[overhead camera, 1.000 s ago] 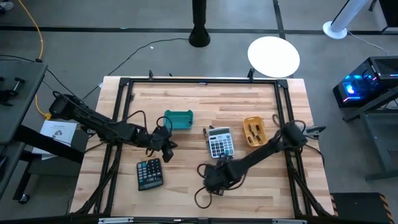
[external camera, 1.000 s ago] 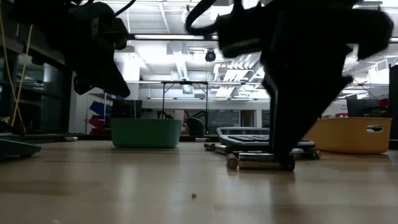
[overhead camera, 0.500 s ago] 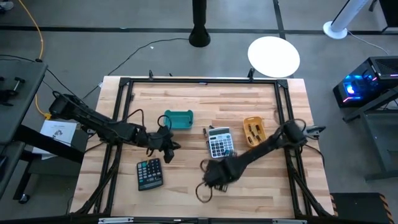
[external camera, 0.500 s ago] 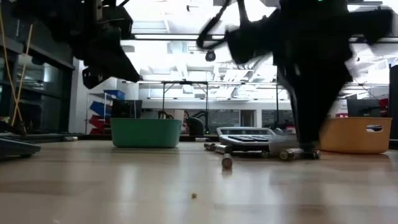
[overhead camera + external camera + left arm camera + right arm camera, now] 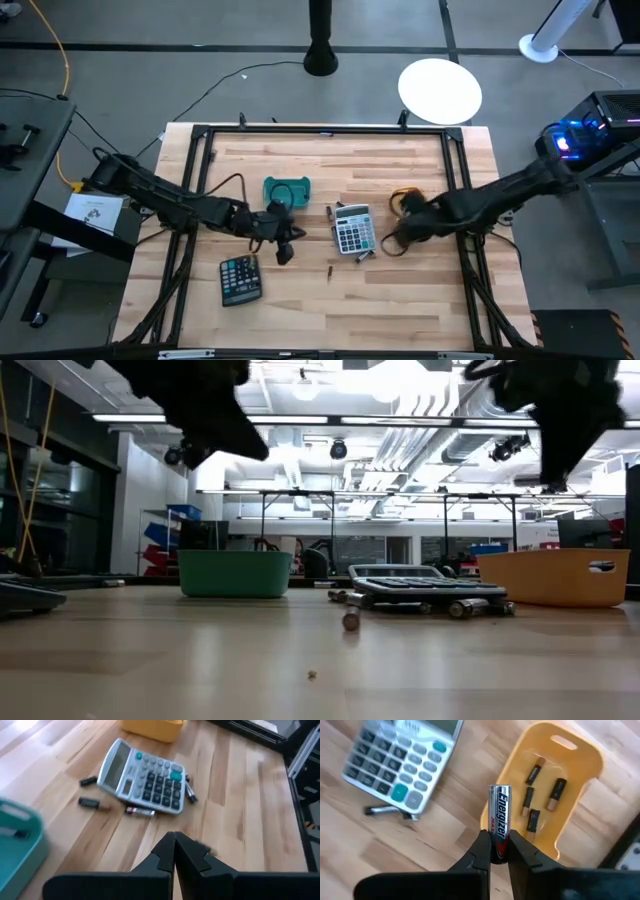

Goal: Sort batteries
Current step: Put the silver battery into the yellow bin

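My right gripper [image 5: 497, 851] is shut on a silver and black battery [image 5: 499, 817], above the near rim of the yellow tray [image 5: 570, 760], in which several batteries lie. My left gripper [image 5: 174, 842] is shut with nothing between its fingers, and hangs over the table between the teal tray [image 5: 287, 188] and the dark calculator [image 5: 240, 278]. Loose batteries [image 5: 140, 811] lie flat on the table around the grey calculator [image 5: 352, 228]. One more battery [image 5: 331, 270] lies alone nearer the front edge. My right gripper pinches the battery's black end [image 5: 500, 845] between its two fingertips. The fingers point steeply down. The battery sticks out past the tips, in line with the fingers, its silver end [image 5: 499, 790] free. It is lifted clear of the table and the tray.
The teal tray [image 5: 235, 573] stands at the back left and the yellow tray [image 5: 555, 577] at the back right, with the grey calculator [image 5: 425, 585] between them. Bare wood lies along the table's near side.
My right gripper has taken hold of a battery near the table's front middle. It has lifted the battery clear and carried it far and right, over to the yellow tray, rolling as it went. My left gripper has risen and shifted a little toward the right.
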### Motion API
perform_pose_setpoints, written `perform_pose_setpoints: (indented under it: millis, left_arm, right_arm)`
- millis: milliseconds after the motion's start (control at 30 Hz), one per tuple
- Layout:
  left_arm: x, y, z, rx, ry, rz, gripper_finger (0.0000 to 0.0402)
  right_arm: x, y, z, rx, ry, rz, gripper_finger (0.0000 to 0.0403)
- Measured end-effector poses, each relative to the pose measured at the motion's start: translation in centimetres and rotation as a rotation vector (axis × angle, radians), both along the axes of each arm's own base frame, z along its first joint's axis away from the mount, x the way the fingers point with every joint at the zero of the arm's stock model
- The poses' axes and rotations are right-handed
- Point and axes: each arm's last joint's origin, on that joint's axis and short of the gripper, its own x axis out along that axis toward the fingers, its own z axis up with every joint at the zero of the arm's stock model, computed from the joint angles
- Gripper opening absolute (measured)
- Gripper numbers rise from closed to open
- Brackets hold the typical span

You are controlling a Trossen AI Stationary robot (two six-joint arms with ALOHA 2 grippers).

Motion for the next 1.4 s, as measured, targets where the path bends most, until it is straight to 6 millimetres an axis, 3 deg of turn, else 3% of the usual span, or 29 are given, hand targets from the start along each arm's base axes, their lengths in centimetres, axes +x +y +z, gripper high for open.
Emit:
perform_pose_setpoints:
  millis: [100,300,433,633,933,1100,1400]
  left_arm:
    - [0.2,0.5,0.5,0.089,0.106,0.011,0.0]
    - [-1.5,4.6,6.8,0.264,0.123,0.293,0.0]
    - [-2.7,7.2,8.7,0.228,0.086,0.355,0.0]
    - [-2.7,9.4,7.2,0.147,0.222,0.339,0.0]
    - [-0.2,9.1,3.1,0.097,0.416,0.283,0.0]
    - [-0.5,8.4,3.7,0.079,0.375,0.322,0.0]
    - [-4.9,7.7,10.8,0.141,-0.011,0.342,0.0]
  right_arm:
    - [-1.2,-0.5,0.1,0.029,-0.12,-0.045,0.0017]
    - [-1.0,-1.1,-0.1,0.032,-0.258,-0.054,0.0017]
    - [-0.3,-1.7,-0.6,0.023,-0.271,-0.026,0.0017]
    - [0.3,-2.5,-0.5,0.015,-0.292,0.014,0.0023]
    - [1.6,-3.2,0.0,0.012,-0.388,0.041,0.0018]
    - [5.3,-4.9,0.4,-0.004,-0.617,0.053,0.0018]
    - [14.9,-9.9,-3.2,0.047,-0.885,0.099,0.0018]
